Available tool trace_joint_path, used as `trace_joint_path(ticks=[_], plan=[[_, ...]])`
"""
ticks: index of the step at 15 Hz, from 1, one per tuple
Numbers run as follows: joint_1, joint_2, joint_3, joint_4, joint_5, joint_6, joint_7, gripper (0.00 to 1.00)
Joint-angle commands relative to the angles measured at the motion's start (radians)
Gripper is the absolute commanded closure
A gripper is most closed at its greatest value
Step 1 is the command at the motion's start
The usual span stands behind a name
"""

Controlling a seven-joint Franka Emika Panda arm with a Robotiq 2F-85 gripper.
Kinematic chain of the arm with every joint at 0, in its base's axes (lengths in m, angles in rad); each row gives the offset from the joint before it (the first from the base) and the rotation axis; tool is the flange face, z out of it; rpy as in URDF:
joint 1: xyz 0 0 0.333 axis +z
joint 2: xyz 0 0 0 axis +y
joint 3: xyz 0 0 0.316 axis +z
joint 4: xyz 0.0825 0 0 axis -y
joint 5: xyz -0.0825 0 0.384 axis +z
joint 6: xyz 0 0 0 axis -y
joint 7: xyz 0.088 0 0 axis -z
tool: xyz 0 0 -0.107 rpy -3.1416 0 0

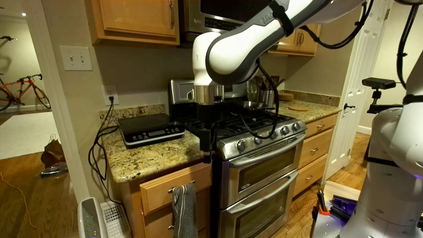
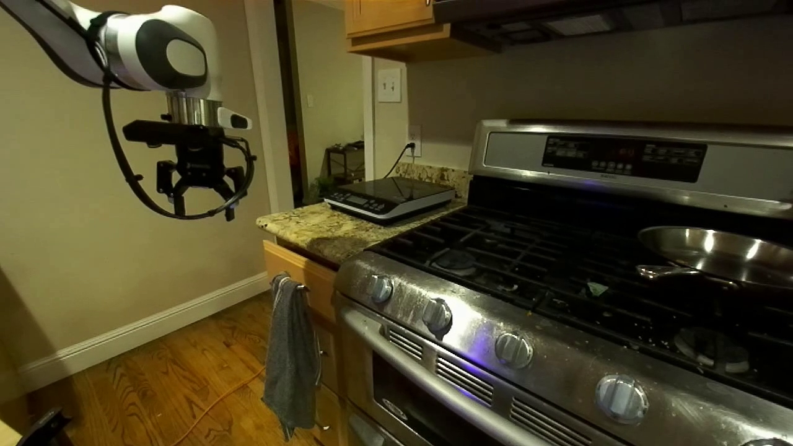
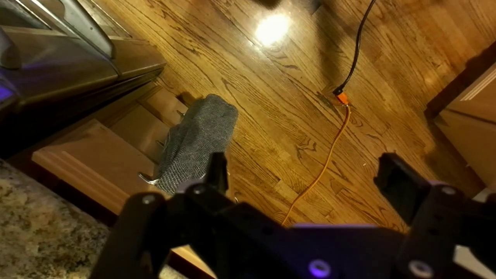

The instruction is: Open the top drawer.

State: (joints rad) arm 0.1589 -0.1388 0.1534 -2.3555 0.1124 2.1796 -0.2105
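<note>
The top drawer (image 1: 155, 195) is a flat honey-oak panel below the granite counter, left of the stove. It also shows in an exterior view (image 2: 319, 288) and in the wrist view (image 3: 97, 159). Its front sits close to the cabinet; I cannot tell whether there is a small gap. A grey towel (image 1: 184, 211) hangs over its metal handle (image 3: 147, 179) and hides most of it; the handle's end shows. My gripper (image 2: 204, 209) is open and empty, pointing down, above counter height and out in front of the drawer. In the wrist view only floor and an orange cord show between the fingers (image 3: 304, 170).
A black induction cooktop (image 1: 148, 129) stands on the granite counter (image 1: 155, 158). The stove (image 2: 433, 322) with protruding knobs and oven handles adjoins the drawer; a steel pan (image 2: 725, 254) sits on it. More oak drawers (image 1: 317, 148) lie beyond. An orange cord (image 3: 329, 159) crosses the floor.
</note>
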Motion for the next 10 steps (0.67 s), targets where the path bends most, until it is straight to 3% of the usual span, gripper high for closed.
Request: trace_joint_path(ticks=[1, 6, 10], plan=[[0.017, 0.039, 0.006, -0.027, -0.028, 0.128, -0.053, 0.00], [0.034, 0.154, 0.026, -0.059, -0.064, 0.367, -0.145, 0.00], [0.025, 0.238, 0.042, -0.065, -0.142, 0.483, -0.242, 0.00]])
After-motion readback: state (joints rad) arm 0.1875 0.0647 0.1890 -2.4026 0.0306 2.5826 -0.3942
